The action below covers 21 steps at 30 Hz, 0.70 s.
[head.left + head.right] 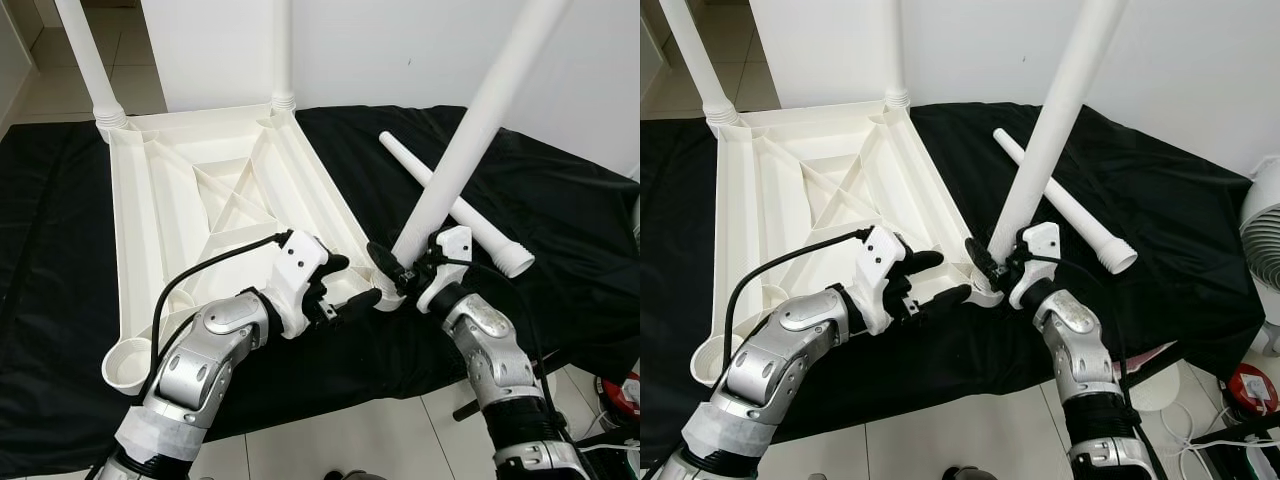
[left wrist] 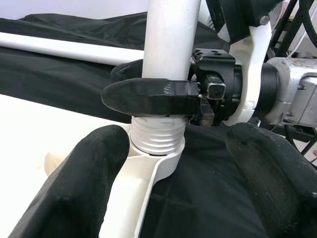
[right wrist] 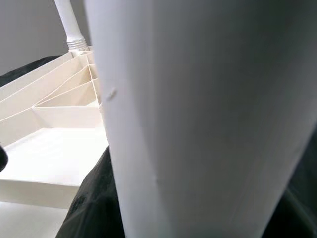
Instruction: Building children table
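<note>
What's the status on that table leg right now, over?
Right gripper shut on third leg, threaded end at corner socket, leg tilted. Left gripper open beside it, steadying nothing. Fourth leg loose on the black cloth.

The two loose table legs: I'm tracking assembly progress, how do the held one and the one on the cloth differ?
The held leg stands tilted, its threaded end at the tabletop's corner socket, with the right gripper shut on it. The spare leg lies flat on the black cloth, ungripped. Both are white, tapered, with a threaded end.
</note>
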Available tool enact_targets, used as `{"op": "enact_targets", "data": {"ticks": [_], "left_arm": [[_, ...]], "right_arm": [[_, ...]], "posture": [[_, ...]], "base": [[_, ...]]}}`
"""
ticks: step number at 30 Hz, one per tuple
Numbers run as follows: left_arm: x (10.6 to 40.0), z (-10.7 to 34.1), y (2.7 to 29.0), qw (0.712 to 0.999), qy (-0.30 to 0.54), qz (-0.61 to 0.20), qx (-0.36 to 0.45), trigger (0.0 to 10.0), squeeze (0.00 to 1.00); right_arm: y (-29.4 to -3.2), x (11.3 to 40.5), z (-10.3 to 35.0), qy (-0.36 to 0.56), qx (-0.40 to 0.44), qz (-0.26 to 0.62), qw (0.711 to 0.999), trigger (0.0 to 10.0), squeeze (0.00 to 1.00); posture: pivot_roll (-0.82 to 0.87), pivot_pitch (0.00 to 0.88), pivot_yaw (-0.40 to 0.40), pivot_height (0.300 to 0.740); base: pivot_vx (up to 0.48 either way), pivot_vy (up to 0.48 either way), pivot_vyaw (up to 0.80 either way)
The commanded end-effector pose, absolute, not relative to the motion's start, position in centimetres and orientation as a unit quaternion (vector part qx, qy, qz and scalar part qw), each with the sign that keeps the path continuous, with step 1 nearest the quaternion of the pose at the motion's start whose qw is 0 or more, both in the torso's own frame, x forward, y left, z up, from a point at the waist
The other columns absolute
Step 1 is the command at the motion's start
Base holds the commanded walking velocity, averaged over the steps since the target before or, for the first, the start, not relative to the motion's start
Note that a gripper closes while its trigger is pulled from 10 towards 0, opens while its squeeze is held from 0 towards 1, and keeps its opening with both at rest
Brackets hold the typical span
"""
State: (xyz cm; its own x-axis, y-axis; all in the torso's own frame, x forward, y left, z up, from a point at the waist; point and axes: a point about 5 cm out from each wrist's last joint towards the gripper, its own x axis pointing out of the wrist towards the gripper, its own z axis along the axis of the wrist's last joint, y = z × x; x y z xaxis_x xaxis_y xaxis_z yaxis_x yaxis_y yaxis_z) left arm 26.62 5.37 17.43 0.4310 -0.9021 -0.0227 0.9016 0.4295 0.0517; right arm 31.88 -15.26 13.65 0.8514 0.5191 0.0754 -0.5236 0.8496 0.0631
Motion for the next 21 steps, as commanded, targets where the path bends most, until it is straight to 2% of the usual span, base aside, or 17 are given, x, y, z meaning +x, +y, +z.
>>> {"op": "enact_targets", "data": {"ticks": [1,12,20,21], "left_arm": [[26.6,17.6,5.2,0.856,-0.008,-0.516,0.035,10.0,0.0],[26.6,17.7,5.2,0.857,-0.009,-0.514,0.034,10.0,0.0],[26.6,17.8,5.1,0.858,-0.011,-0.513,0.033,10.0,0.0],[26.7,17.8,5.1,0.858,-0.012,-0.512,0.032,10.0,0.0]], "right_arm": [[-14.9,31.0,9.4,0.08,0.054,0.259,0.961,10.0,0.0],[-12.5,30.1,9.7,0.027,0.012,0.241,0.97,10.0,0.0],[-12.6,29.8,9.4,0.019,0.028,0.179,0.983,10.0,0.0],[-12.7,29.9,9.4,0.021,0.046,0.143,0.988,10.0,0.0]], "posture": [[0.06,0.083,-0.047,0.74],[0.06,0.089,-0.052,0.74],[0.06,0.093,-0.058,0.74],[0.06,0.093,-0.058,0.74]], "base": [[0.0,0.0,0.0],[0.0,0.0,0.0],[0.0,0.0,0.0],[0.0,0.0,0.0]]}}
